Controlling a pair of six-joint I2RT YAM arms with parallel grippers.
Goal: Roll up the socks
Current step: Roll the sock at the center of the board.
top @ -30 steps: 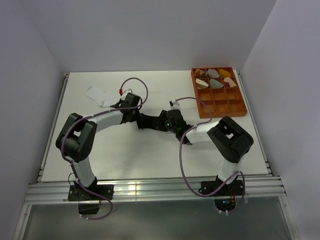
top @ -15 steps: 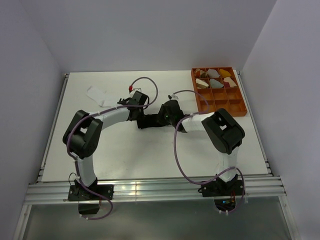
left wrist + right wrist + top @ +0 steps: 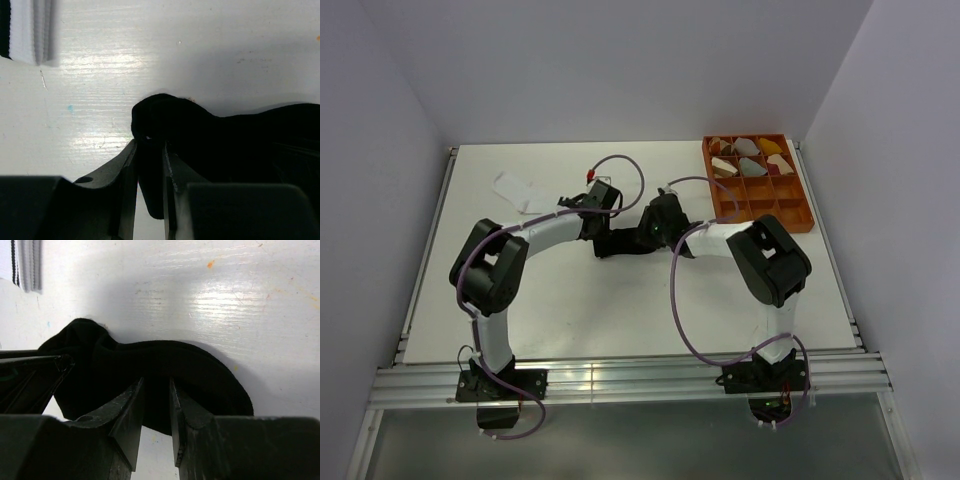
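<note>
The black sock (image 3: 623, 243) lies bunched on the white table between my two grippers. It also shows in the left wrist view (image 3: 210, 135) and the right wrist view (image 3: 150, 365). My left gripper (image 3: 149, 145) is shut on the sock's left end. My right gripper (image 3: 156, 385) is part open at its near edge further right. The white sock (image 3: 514, 189) lies flat at the back left; its striped cuff shows at the top left of the left wrist view (image 3: 32, 30) and the right wrist view (image 3: 27, 262).
An orange compartment tray (image 3: 767, 208) stands at the back right, its far cells holding several rolled sock bundles (image 3: 750, 158). Purple cables loop over both arms. The table's side rails run along both edges.
Both grippers have turned a little with the black sock between them. The right arm has folded in closer to the tray. The white sock has not moved.
</note>
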